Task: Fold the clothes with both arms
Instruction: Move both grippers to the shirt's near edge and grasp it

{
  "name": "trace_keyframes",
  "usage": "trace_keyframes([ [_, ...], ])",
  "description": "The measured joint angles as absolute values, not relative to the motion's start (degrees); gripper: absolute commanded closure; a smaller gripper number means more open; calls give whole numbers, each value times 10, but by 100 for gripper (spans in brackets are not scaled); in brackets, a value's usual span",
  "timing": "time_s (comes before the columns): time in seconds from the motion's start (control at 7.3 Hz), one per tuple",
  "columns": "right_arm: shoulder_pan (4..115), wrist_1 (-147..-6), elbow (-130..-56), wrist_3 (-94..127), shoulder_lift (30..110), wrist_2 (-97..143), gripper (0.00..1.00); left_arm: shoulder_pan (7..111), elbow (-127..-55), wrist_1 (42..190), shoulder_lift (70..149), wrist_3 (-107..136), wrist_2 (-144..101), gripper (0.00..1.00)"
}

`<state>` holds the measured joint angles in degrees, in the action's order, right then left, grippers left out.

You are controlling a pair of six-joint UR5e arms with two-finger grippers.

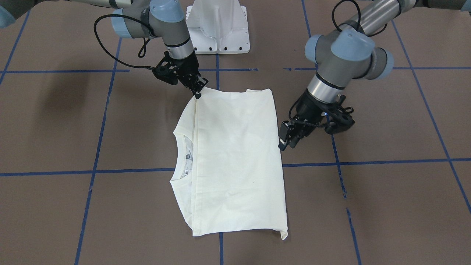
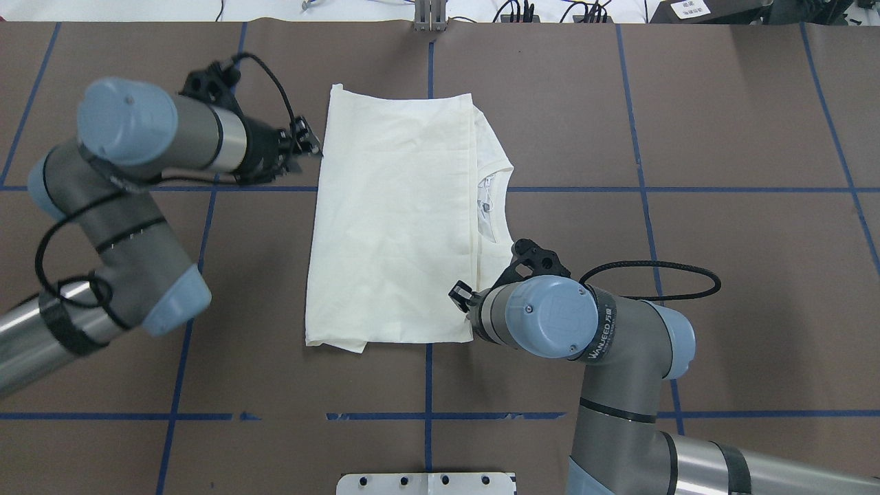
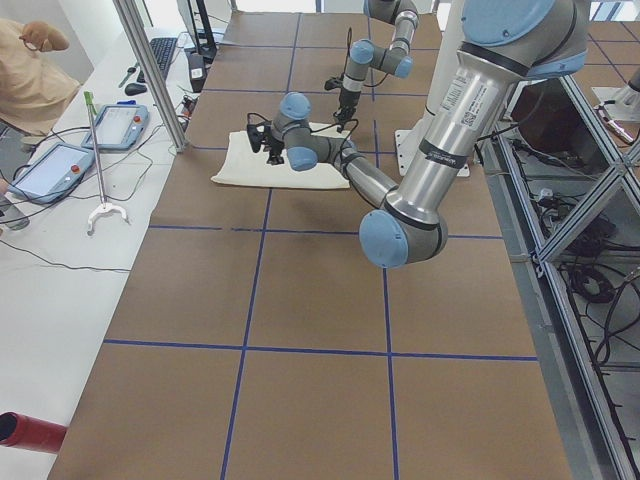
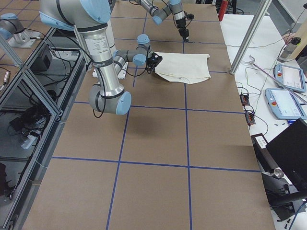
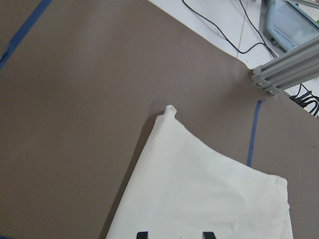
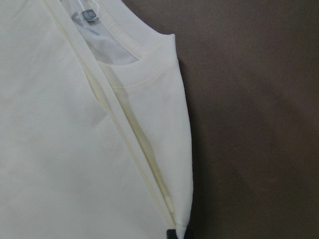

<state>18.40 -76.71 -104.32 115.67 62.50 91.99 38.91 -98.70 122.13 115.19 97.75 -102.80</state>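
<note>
- Cream-white cotton shirt [image 1: 235, 154]: right black end effector [image 1: 199, 91] is clamping 1 corner.
- Left black end effector [image 1: 285, 144] is hanging apart; lopsided lifting risks skewing folds.

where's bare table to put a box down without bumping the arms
Biggest bare patch: table on the robot's right, past the collar of the shirt and ahead of the right arm. Another lies between the shirt's near edge and the pedestal base. Crowded: the left gripper by the shirt's left edge and the right gripper pinching its near right corner.
</note>
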Motion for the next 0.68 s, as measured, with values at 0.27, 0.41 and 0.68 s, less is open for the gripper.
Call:
trace_keyframes([
  [0.27,184,-767,-1062,1156,645,921,100,269,-1087,1153,1085,1071,-944,42],
  [0.41,183,-767,-1065,1156,648,921,100,228,-1100,1143,1066,1110,-922,41],
  [0.68,182,-766,-1067,1155,649,921,100,177,-1098,1137,1053,1161,-903,43],
])
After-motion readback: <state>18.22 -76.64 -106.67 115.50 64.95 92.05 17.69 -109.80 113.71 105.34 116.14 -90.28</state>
